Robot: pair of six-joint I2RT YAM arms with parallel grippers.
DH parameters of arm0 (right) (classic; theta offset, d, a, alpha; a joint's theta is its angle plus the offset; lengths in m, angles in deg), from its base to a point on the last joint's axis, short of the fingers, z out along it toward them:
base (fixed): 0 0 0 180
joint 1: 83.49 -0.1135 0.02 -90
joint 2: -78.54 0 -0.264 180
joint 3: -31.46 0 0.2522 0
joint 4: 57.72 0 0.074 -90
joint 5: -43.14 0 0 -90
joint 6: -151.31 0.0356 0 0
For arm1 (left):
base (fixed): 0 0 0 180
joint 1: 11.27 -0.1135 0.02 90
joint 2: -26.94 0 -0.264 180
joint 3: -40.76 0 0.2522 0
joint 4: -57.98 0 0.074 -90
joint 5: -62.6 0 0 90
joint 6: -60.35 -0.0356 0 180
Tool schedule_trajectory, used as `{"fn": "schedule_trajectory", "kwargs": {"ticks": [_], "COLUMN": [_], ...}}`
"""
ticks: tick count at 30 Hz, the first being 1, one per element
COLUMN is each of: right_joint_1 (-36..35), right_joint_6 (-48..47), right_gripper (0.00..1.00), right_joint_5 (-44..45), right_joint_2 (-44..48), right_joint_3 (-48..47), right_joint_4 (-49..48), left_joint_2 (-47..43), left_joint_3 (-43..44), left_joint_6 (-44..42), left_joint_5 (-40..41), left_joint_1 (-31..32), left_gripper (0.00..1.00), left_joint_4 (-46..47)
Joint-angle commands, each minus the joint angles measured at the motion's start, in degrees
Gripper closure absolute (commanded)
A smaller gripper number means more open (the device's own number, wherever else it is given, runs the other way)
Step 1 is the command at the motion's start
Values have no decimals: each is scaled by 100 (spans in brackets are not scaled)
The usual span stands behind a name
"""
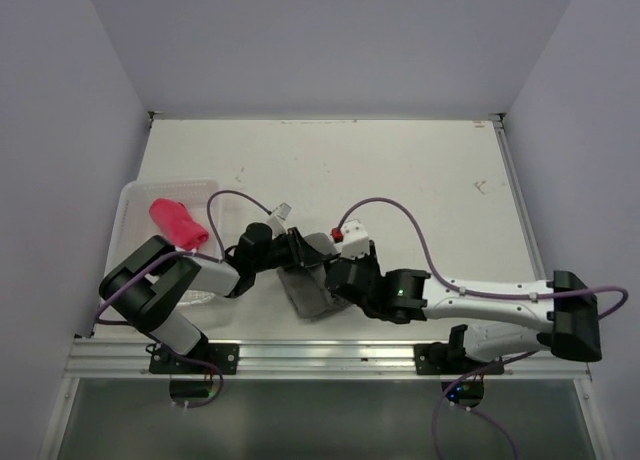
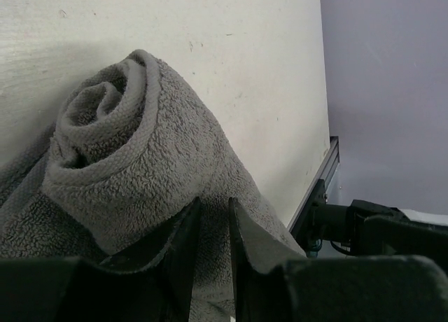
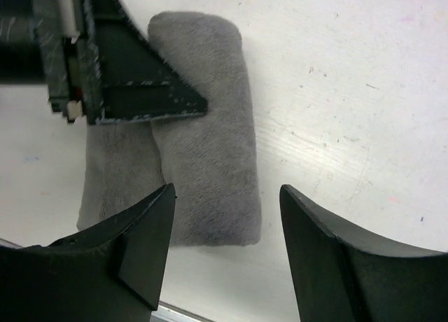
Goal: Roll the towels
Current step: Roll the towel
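The grey towel (image 1: 305, 295) lies near the table's front edge, between the two arms. It is partly rolled: its spiral end (image 2: 105, 119) shows in the left wrist view, and a flat flap (image 3: 115, 182) lies beside the roll (image 3: 206, 147). My left gripper (image 2: 215, 203) has its fingers nearly together with towel pile in the narrow gap, on top of the roll. My right gripper (image 3: 225, 190) hangs open over the roll's near end, holding nothing. The pink towel (image 1: 175, 222) lies rolled in the basket.
The white perforated basket (image 1: 135, 195) stands at the left of the table, next to the left arm. The table's metal front rail (image 1: 330, 355) runs just below the grey towel. Purple cables (image 1: 400, 215) loop above both wrists.
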Motion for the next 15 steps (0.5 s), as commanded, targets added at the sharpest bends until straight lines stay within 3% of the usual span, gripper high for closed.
{"fn": "schedule_trajectory", "kwargs": {"ticks": [1, 5, 15], "right_joint_1": [732, 1499, 1931], "right_joint_6": [96, 491, 1080], "right_gripper": [35, 27, 21], "right_joint_5": [-1198, -2769, -3872], "right_joint_2": [759, 1253, 727], "right_joint_3": [528, 1284, 2182], "right_joint_4": [-886, -1582, -2770], "left_joint_2": [159, 124, 115], "left_joint_3": [-275, -284, -398], "left_joint_6": [-557, -574, -592], "left_joint_5": [603, 576, 567], "left_joint_1": [-39, -48, -39], "left_gripper": [71, 71, 71], "left_joint_4": [-1225, -1252, -1226]}}
